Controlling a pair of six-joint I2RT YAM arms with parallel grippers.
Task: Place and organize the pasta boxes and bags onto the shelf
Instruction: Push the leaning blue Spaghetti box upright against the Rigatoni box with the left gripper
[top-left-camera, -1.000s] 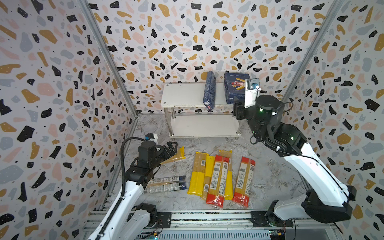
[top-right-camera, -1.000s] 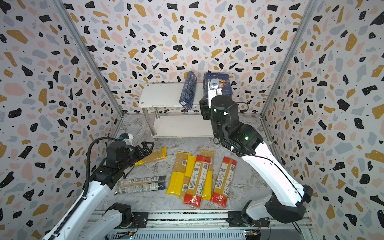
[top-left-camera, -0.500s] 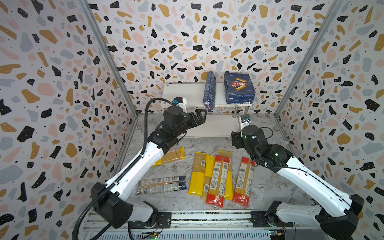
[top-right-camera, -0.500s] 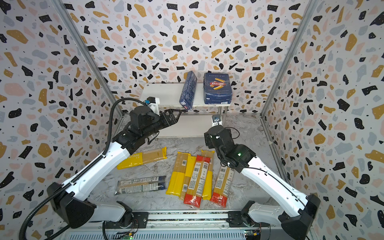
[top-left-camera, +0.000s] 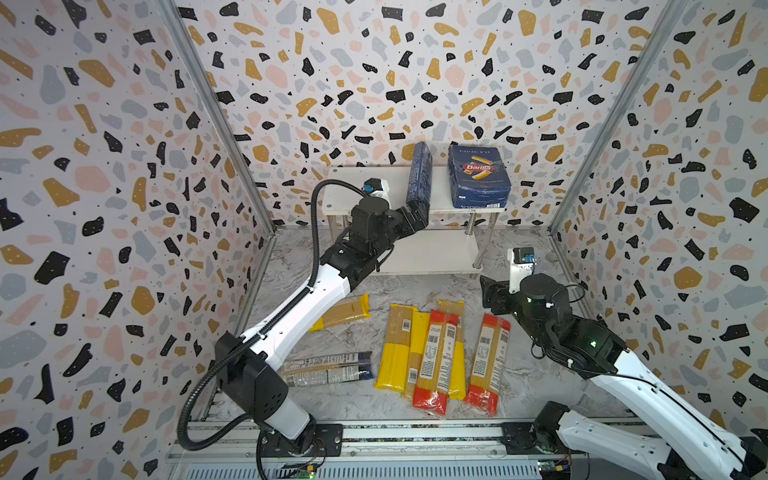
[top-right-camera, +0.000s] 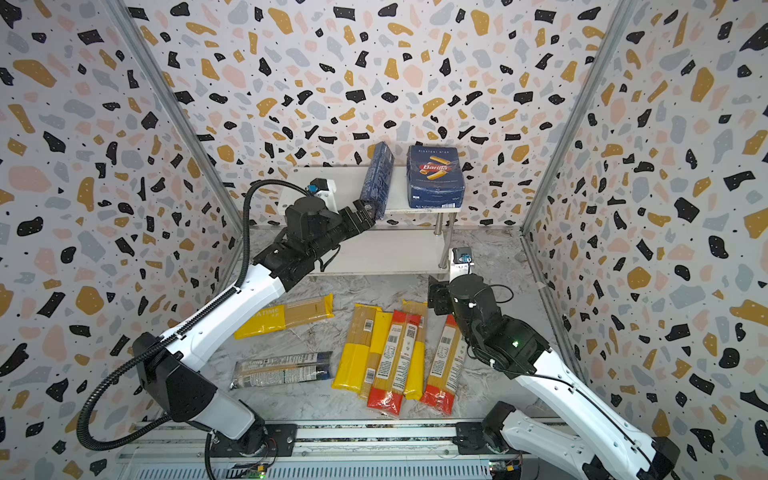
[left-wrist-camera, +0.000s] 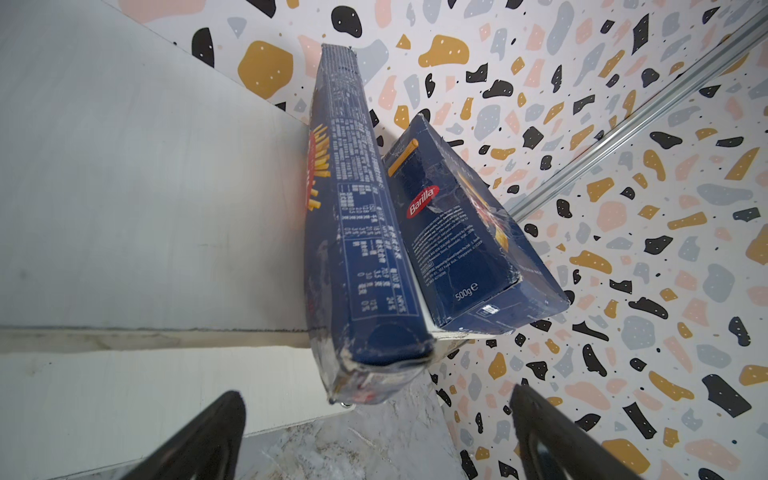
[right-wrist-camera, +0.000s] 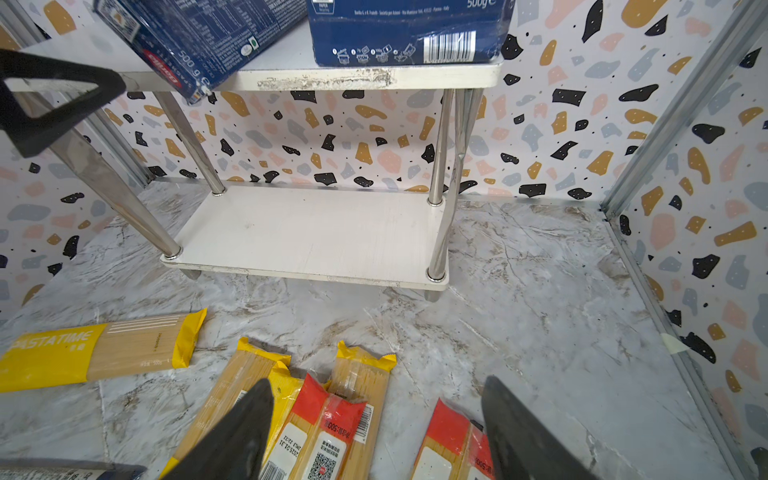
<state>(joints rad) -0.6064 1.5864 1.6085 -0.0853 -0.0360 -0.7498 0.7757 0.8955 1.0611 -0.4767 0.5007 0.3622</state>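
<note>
The shelf (top-left-camera: 353, 199) stands at the back wall, and both pasta boxes lie on its top board. The wide box (top-left-camera: 478, 178) is on the right. The narrow box (top-left-camera: 419, 174) stands on its long edge left of it, its near end past the board's front edge. My left gripper (top-left-camera: 415, 214) is open at that end; in the left wrist view the narrow box (left-wrist-camera: 353, 208) ends just ahead of the left gripper (left-wrist-camera: 374, 411), untouched. My right gripper (right-wrist-camera: 376, 395) hangs open and empty over the bags (top-left-camera: 424, 353) on the floor.
A yellow PASTATIME bag (top-left-camera: 345, 311) lies apart to the left, partly under my left arm. A clear bag with dark-blue ends (top-left-camera: 328, 368) lies near the front left. A red-ended bag (top-left-camera: 488, 365) lies rightmost. The shelf's lower board (right-wrist-camera: 311, 232) is bare. Patterned walls close in three sides.
My left arm rose from above the floor at the left up to the narrow box's near end. My right arm came down from the wide box to above the bags, its jaws wider.
</note>
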